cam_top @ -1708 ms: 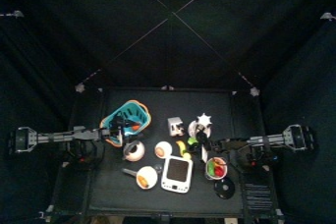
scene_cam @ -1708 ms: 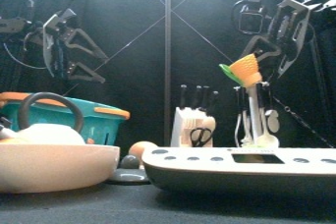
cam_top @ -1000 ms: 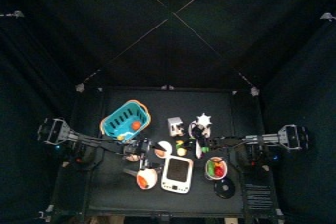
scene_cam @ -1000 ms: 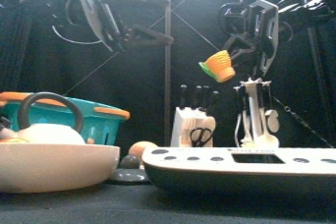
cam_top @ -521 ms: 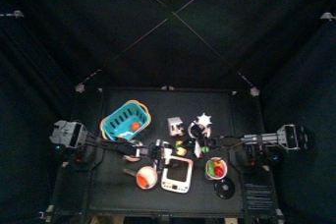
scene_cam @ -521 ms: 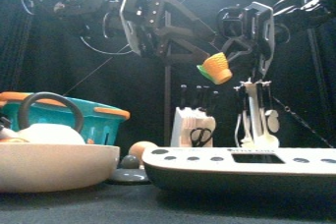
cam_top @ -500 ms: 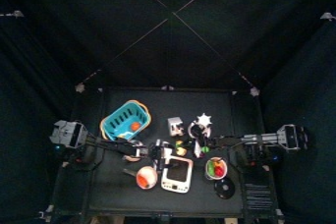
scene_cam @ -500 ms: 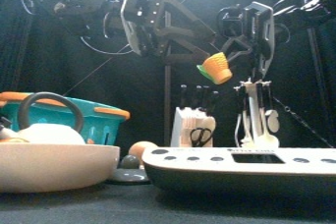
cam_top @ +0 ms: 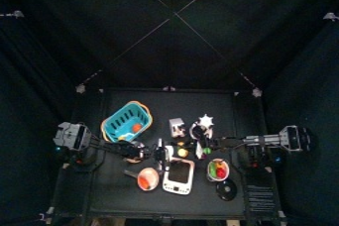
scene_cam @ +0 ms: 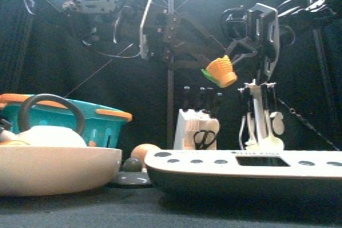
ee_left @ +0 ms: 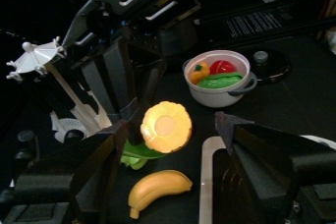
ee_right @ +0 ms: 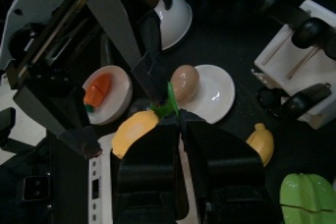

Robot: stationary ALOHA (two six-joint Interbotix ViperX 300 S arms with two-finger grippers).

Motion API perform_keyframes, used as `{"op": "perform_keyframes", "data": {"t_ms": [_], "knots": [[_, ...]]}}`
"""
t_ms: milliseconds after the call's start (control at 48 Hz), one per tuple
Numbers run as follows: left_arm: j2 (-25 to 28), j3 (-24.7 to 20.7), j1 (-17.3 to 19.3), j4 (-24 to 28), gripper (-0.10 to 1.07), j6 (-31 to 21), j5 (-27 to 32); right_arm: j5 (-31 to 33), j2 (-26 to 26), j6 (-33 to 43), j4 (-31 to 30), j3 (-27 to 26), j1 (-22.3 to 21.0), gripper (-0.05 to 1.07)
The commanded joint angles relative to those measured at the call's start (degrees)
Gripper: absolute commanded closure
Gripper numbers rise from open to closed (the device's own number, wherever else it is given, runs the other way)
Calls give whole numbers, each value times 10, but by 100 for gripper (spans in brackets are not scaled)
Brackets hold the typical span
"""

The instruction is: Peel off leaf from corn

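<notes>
Front view shows the left gripper [scene_cam: 171,34], jaws wide, now beside the corn [scene_cam: 219,71] that the right gripper [scene_cam: 241,57] grips aloft, ready to pinch the leaf [ee_left: 137,153].

A teal basket [scene_cam: 80,118] stands behind a cream bowl [scene_cam: 54,167], beside a white calculator-like toy [scene_cam: 247,170]

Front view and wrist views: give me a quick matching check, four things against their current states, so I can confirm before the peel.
Things:
1. small yellow toy corn cob with green husk
2. teal plastic basket
3. left gripper
4. right gripper

States:
A. jaws open, holding nothing
B. standing on the table, at the left
C. shut on the cob
D. raised in the air above the table

Pairs: 1-D, 2-B, 3-A, 4-C
</notes>
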Motion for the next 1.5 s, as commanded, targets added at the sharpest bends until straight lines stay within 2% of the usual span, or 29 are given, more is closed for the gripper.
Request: {"op": "perform_keyframes", "data": {"t_ms": [0, 354, 833, 1062, 1167, 1208, 1312, 1479], "knots": [[-3, -17, 1, -3, -5, -3, -4, -5, -6, -1, 1, -16, -2, 59], [18, -33, -23, -13, -5, -2, -1, -5, -6, -1, 1, -17, -5, 59], [31, -34, -24, -12, -5, -1, 35, -6, -6, -1, 16, -19, -6, 59], [28, -31, -21, -12, 4, -1, 35, -10, -6, -2, 17, -18, -6, 60], [8, -21, -23, -13, 10, -1, 31, -10, -6, -7, 11, -15, -10, 60], [-4, -17, -24, -14, 11, -4, 28, -10, -6, -10, 5, -15, -11, 60], [-28, -5, -27, -39, 11, -10, 18, -10, -9, -17, -55, -12, -11, 60], [-74, 17, -66, -147, 11, -27, -13, -9, -12, -23, -149, -11, -8, 60]]}}
